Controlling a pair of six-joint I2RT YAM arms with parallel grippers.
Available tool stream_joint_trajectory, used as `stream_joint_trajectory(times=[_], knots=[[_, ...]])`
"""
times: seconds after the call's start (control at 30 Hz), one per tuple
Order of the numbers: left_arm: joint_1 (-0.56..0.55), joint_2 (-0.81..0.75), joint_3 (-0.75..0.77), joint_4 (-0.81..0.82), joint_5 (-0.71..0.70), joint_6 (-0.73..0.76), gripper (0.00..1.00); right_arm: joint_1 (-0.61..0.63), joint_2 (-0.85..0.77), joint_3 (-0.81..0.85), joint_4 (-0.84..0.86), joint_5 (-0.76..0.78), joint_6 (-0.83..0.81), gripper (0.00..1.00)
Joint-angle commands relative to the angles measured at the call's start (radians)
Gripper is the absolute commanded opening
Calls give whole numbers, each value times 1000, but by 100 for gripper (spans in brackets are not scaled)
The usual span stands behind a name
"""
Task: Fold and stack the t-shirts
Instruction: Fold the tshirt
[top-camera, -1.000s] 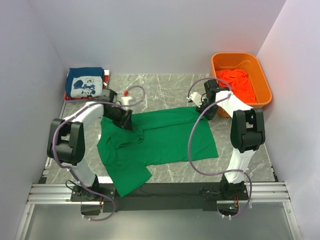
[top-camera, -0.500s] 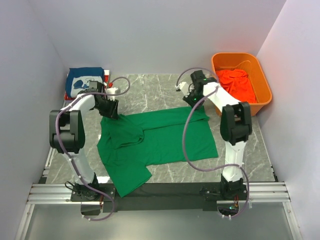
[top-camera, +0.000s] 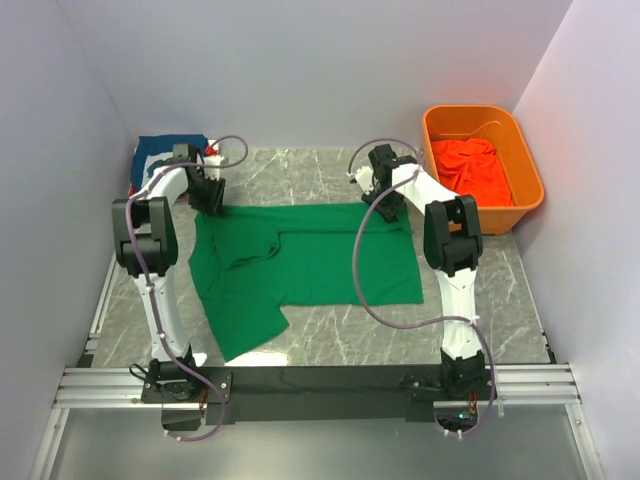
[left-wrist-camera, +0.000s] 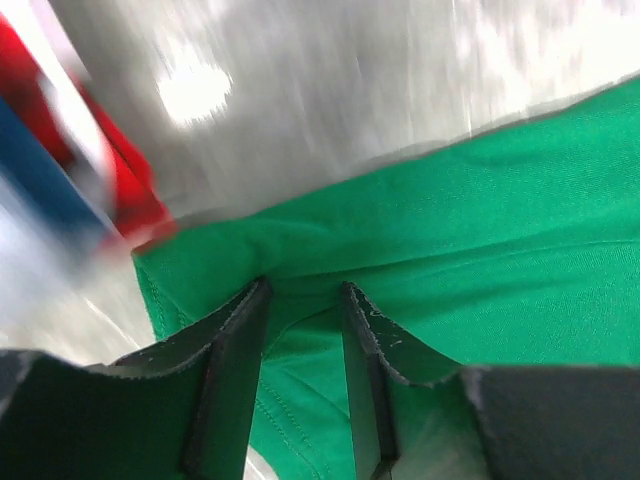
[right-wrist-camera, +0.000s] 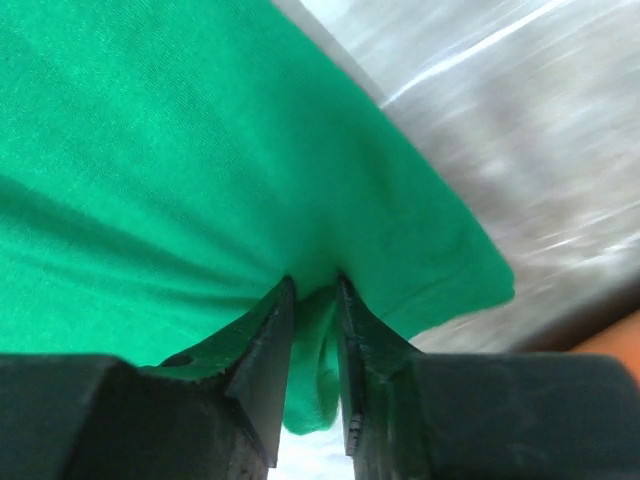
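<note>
The plain green t-shirt (top-camera: 300, 265) lies spread on the marble table, its far edge pulled straight between my two grippers. My left gripper (top-camera: 208, 198) is part open at the shirt's far left corner, and the left wrist view shows green cloth (left-wrist-camera: 480, 230) between the fingers of this gripper (left-wrist-camera: 305, 290). My right gripper (top-camera: 386, 198) is slightly open at the far right corner, with a fold of green cloth (right-wrist-camera: 180, 150) between its fingers. The dark blue tee (top-camera: 158, 150) lies at the back left on a red one (left-wrist-camera: 130, 190), partly hidden by my left arm.
The orange plastic bin (top-camera: 525, 150) stands at the back right and holds the orange-red tee (top-camera: 468, 165). White walls close in the left, back and right sides. The shirt's lower left sleeve (top-camera: 245, 325) reaches toward the table's near edge.
Both grippers have moved toward the back of the table, dragging the green shirt's far edge with them. The shirt now lies straighter and farther back.
</note>
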Motion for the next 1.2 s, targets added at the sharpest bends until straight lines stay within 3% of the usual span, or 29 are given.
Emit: stream_joint_trajectory(times=[0.0, 0.17, 0.2, 0.33, 0.5, 0.7, 0.73, 0.8, 0.83, 1.0, 1.17], knots=[[5, 88, 162, -13, -40, 24, 42, -6, 73, 127, 42, 105, 46, 33], [13, 102, 250, -45, 24, 39, 47, -3, 128, 267, -23, 67, 33, 44], [22, 84, 232, -48, 70, 45, 47, -5, 82, 229, -30, 28, 26, 48], [31, -77, 134, -46, 170, 90, 49, -3, -83, 28, 32, -16, 4, 49], [31, -168, 42, -77, 222, 127, 50, 0, -108, -78, 0, -7, -31, 41], [33, -228, -69, -114, 265, 186, 48, -2, -41, -66, -26, 7, -30, 26], [34, -250, -87, -129, 282, 237, 47, -3, -42, -61, -49, 4, -31, 26], [40, -284, -153, -170, 324, 289, 47, -3, -71, -70, -61, 1, -37, 42], [54, -365, -220, -254, 378, 444, 48, -8, -166, -118, -28, -17, -49, 49], [85, -508, -379, -417, 397, 651, 49, -8, -398, -270, -39, -77, -103, 52], [91, -683, -610, -416, 318, 838, 51, 33, -590, -495, -51, -120, -131, 51]])
